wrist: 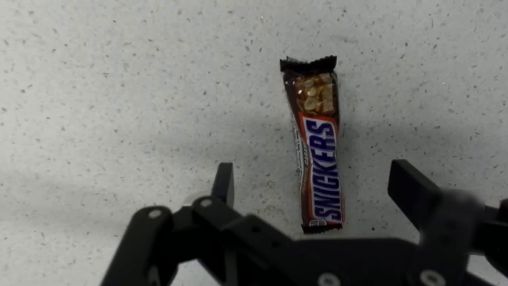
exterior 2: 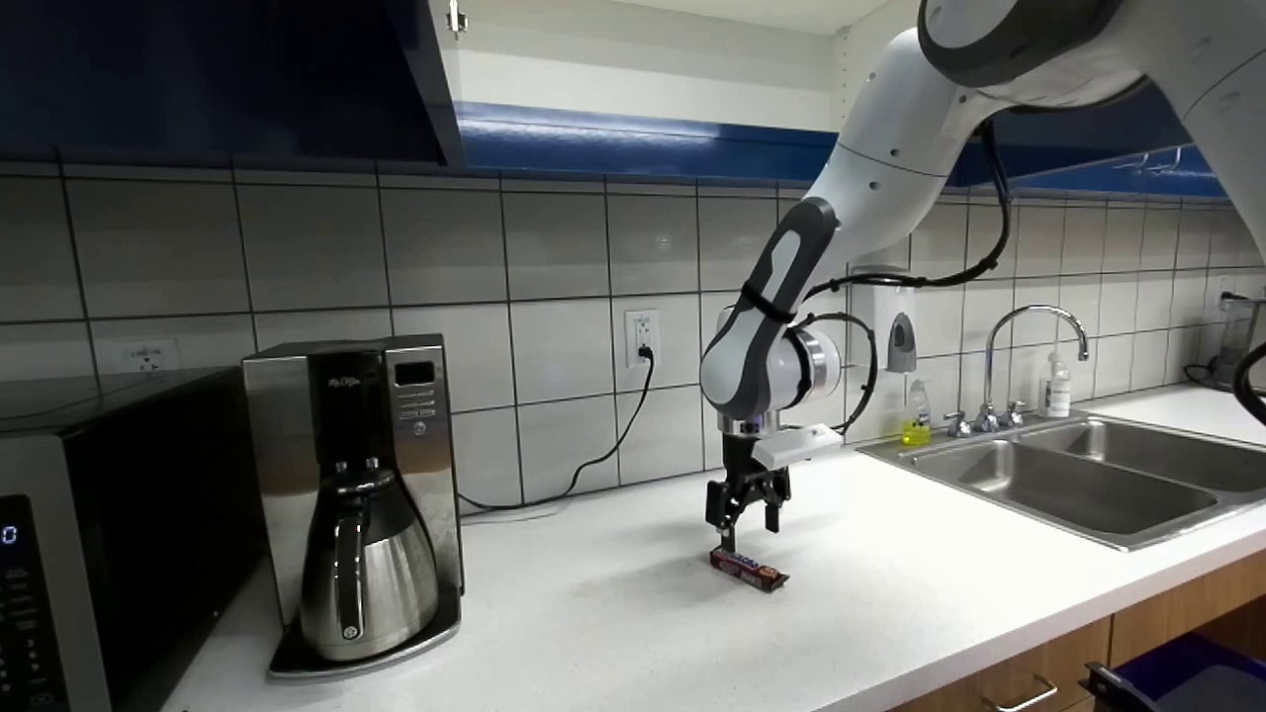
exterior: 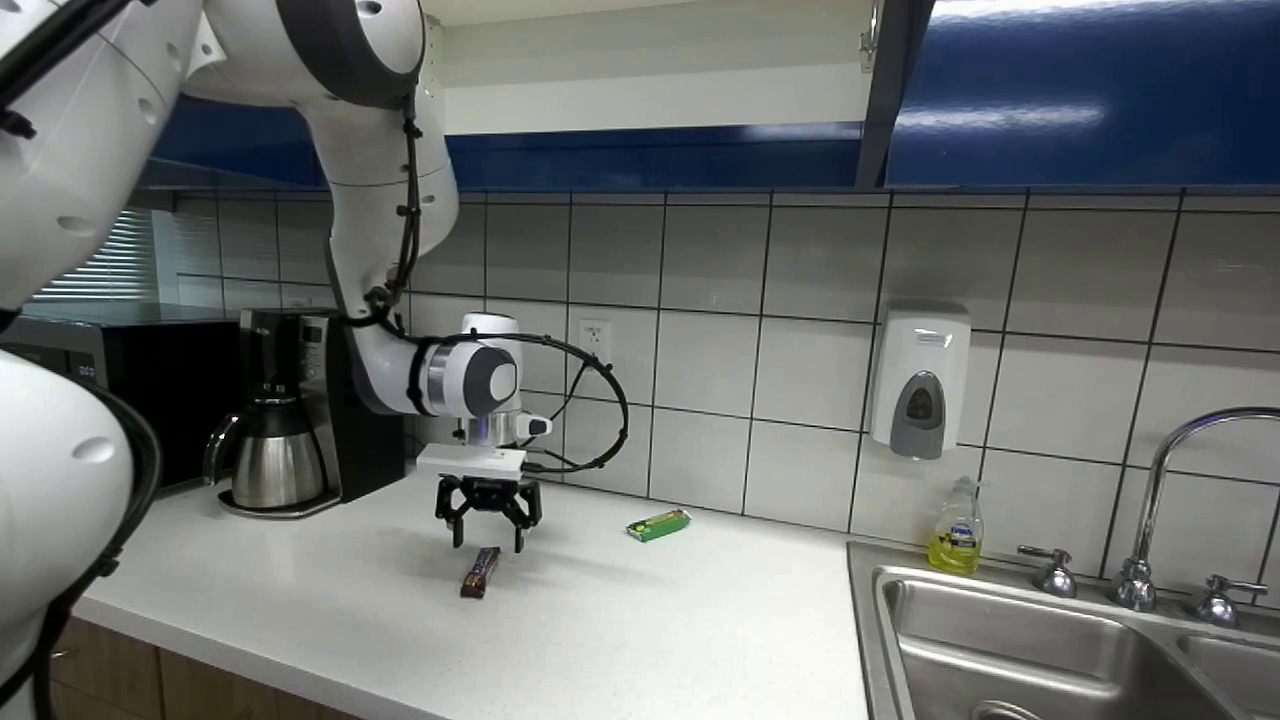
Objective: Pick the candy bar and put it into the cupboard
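Observation:
The candy bar, a dark brown Snickers with a red-edged label, lies flat on the white counter in both exterior views (exterior: 480, 573) (exterior 2: 749, 571) and in the wrist view (wrist: 319, 159). My gripper (exterior: 488, 543) is open and empty, pointing down above the counter beside the bar's wall-side end. It also shows in an exterior view (exterior 2: 750, 536). In the wrist view the bar's near end lies between the spread fingers (wrist: 312, 174), with a gap on both sides. The cupboard above stands open, its pale interior showing in both exterior views (exterior: 650, 95) (exterior 2: 643, 64).
A green packet (exterior: 658, 525) lies on the counter near the tiled wall. A coffee maker (exterior 2: 420, 435) and a microwave (exterior 2: 129, 514) stand at one end. A steel sink (exterior: 870, 640), dish soap (exterior: 957, 530) and a soap dispenser (exterior: 920, 380) are at the other.

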Robot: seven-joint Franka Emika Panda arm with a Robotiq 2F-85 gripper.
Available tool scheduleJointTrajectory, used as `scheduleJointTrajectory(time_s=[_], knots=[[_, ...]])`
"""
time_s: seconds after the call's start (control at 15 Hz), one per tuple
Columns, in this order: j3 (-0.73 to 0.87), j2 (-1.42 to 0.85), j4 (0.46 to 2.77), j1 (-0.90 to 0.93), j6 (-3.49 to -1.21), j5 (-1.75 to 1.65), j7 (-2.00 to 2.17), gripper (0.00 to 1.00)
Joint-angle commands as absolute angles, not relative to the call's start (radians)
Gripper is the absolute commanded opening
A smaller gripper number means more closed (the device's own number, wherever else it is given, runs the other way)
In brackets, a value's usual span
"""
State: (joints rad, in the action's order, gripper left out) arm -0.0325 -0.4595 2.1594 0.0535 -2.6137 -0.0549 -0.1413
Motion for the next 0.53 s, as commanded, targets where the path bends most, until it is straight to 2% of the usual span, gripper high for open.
scheduleJointTrajectory(time_s=[0.0,0.47], knots=[[-0.035,-0.483,2.116,0.058,-2.56,-0.093,-0.148,1.0],[-0.034,-0.519,2.088,0.068,-2.554,-0.105,-0.14,1.0]])
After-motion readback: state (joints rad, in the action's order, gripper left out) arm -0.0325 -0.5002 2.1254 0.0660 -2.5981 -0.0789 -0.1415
